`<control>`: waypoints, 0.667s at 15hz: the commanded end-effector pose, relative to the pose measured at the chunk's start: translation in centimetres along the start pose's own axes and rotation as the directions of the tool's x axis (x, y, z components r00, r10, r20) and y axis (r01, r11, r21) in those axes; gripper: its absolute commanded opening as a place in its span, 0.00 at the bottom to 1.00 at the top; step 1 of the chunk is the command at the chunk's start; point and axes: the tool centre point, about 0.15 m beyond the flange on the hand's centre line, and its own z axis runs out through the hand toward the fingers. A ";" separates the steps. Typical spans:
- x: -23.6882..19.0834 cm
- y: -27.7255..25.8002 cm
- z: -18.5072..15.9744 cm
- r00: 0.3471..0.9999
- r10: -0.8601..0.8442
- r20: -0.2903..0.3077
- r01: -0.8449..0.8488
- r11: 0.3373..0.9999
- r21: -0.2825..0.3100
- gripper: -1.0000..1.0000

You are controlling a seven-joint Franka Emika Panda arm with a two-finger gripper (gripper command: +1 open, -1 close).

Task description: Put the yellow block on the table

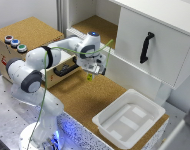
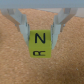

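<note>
The jaws of the gripper [image 2: 41, 31] clamp the tiny bright yellow cube [image 2: 40, 43], lettered black, above the brown cork table [image 1: 85, 97]; its lower face is blurred. The white arm [image 1: 55, 55] bends forward, gripper pointing down

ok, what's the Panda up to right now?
The gripper holds the yellow block between its fingers, above the cork table. In the wrist view the block shows a black N on its face, with bare cork below it. The block looks raised off the surface, so it is not yet set down. The white tray sits apart, toward the exterior view's right, with nothing visible in it.
</note>
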 end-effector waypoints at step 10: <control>2.5 4.2 12.1 0.984 0.180 0.003 -0.179 0.981 0.071 0.00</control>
